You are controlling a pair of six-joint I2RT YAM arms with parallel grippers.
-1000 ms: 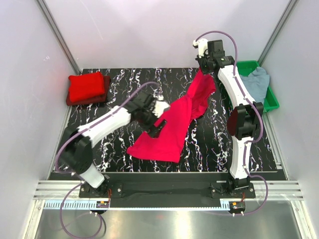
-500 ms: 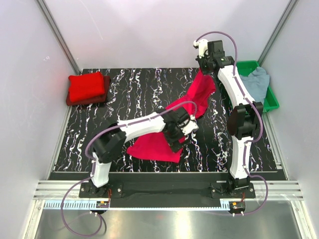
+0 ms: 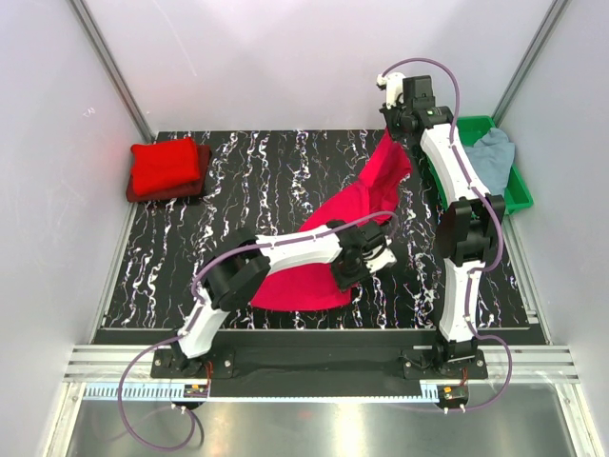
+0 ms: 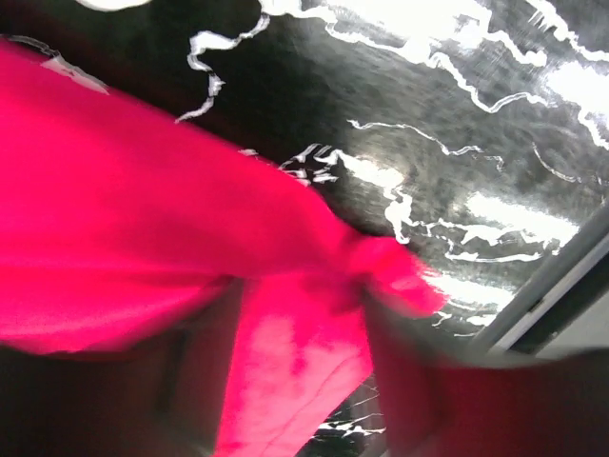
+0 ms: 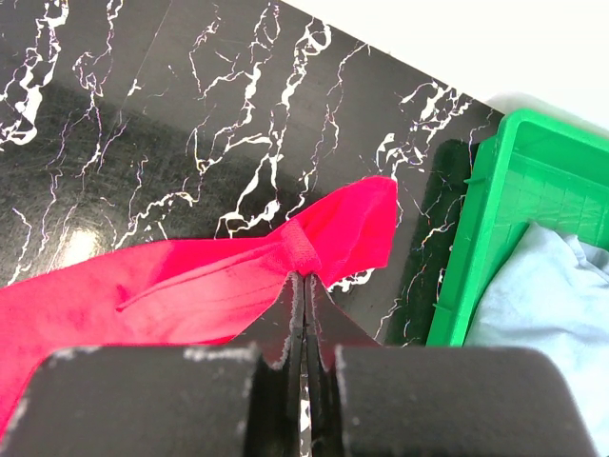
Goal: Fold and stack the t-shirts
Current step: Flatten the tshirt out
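Worktop [image 3: 238, 181], black with white veining, carrying one crimson cloth t-shirt [image 3: 376, 190] lying diagonally.
Far end raised beside the green plastic tray [image 3: 474, 122], pinched in the right arm's closed fingers [image 5: 281, 338]; left arm's fingers [image 3: 354, 269] at its near right corner, open or gripping cannot be told.

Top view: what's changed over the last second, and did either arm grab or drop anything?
The left end effector swept right across the red shirt, from its left edge to its near right corner; whether it has gripped there is unclear. The right end effector stays shut on the shirt's raised far corner. The folded red stack, green tray and pale blue shirt haven't moved.
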